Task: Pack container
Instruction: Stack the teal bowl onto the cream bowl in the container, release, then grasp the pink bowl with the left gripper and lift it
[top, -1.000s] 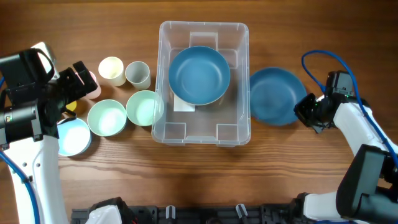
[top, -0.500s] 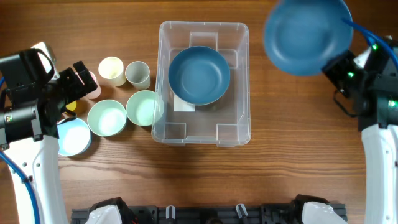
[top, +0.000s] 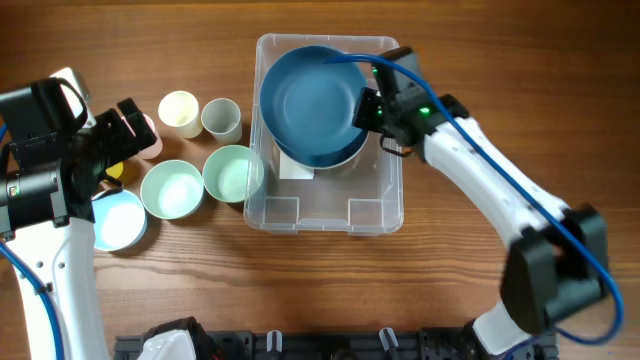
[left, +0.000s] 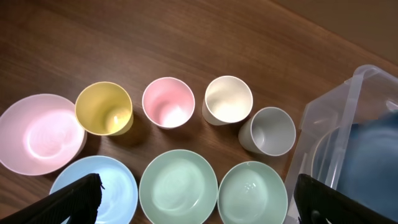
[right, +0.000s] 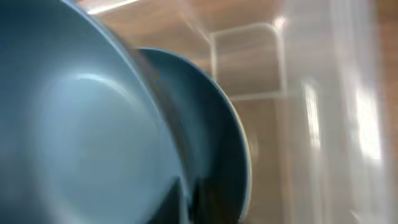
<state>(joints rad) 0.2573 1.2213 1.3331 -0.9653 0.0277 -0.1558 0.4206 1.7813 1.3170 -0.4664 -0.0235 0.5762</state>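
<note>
The clear container (top: 325, 218) stands at the table's middle with a blue bowl (top: 325, 160) inside. My right gripper (top: 368, 108) is shut on the rim of a second blue bowl (top: 305, 95) and holds it tilted just above the first, over the container's far half. The blurred right wrist view shows the held bowl (right: 74, 124), the lower bowl (right: 217, 137) and the container floor (right: 249, 62). My left gripper (top: 125, 130) is open and empty, hovering (left: 196, 186) above the bowls left of the container (left: 348, 99).
Left of the container are a pink bowl (left: 40, 134), a light-blue bowl (left: 112, 183), two green bowls (left: 178, 186) (left: 252, 193), and yellow (left: 104, 109), pink (left: 168, 102), cream (left: 228, 99) and grey (left: 267, 130) cups.
My right arm lifted the second blue bowl from the table right of the container, swung it up and left, and now holds it over the bowl inside. The left arm has not moved.
</note>
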